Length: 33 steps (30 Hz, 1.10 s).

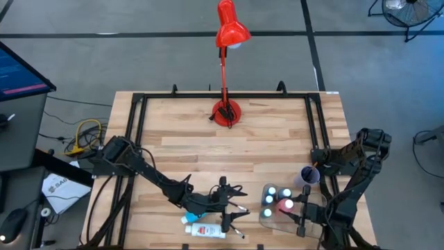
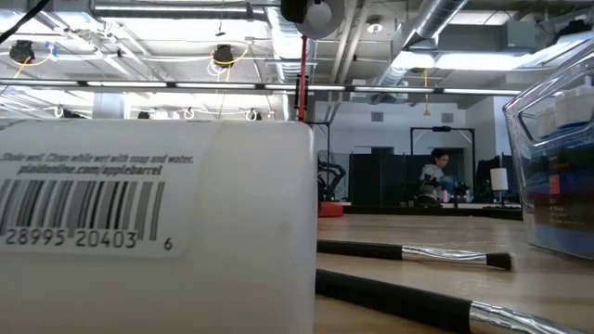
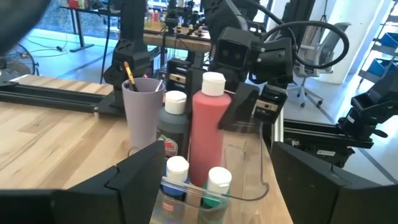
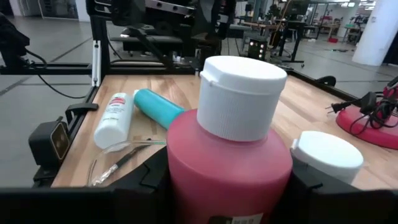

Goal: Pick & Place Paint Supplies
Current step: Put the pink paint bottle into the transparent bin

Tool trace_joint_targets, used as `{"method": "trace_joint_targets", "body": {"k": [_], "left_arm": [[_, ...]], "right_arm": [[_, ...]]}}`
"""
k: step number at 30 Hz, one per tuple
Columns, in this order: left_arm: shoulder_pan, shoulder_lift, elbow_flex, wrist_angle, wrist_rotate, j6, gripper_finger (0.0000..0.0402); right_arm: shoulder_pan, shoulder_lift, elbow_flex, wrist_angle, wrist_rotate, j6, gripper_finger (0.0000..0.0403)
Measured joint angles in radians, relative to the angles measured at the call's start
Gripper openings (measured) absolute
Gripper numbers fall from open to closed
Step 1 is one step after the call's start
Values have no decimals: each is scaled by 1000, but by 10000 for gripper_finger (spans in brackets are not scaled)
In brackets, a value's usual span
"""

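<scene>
The right tool (image 1: 297, 207) is closed around a pink-red paint bottle (image 4: 230, 168), smooth plastic with a white flip cap, standing in the clear plastic tray (image 1: 313, 217) near the table's (image 1: 277, 139) front right corner. Other white-capped bottles (image 3: 176, 171) stand in the tray with it, and a lilac cup (image 1: 309, 175) holding a brush stands just behind the tray.

The left tool (image 1: 236, 205) hangs near the middle of the front edge, fingers spread wide and holding nothing. By the front edge lie a white tube (image 4: 113, 119) with red print too small to read, a teal tube (image 4: 157, 107) and thin dark paintbrushes (image 2: 413, 252) with metal ferrules. The low view shows a white label with a barcode, "28995 20403".
</scene>
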Motion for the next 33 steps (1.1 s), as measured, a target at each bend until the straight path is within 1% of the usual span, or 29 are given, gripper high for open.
{"method": "trace_joint_targets", "body": {"k": [13,19,22,27,28,33], "left_arm": [[-2,0,0,0,-1,-3,273],[-2,0,0,0,-1,-3,273],[-2,0,0,0,-1,-4,273],[-2,0,0,0,-1,-4,273],[-2,0,0,0,-1,-4,273],[-4,0,0,-1,-2,-4,273]], "right_arm": [[0,-1,1,-22,-30,-2,169],[6,-1,1,-28,-36,0,182],[6,1,0,-17,-36,0,181],[9,62,0,46,-2,-9,171],[10,80,-1,73,-61,8,170],[-7,144,8,85,-24,29,183]]}}
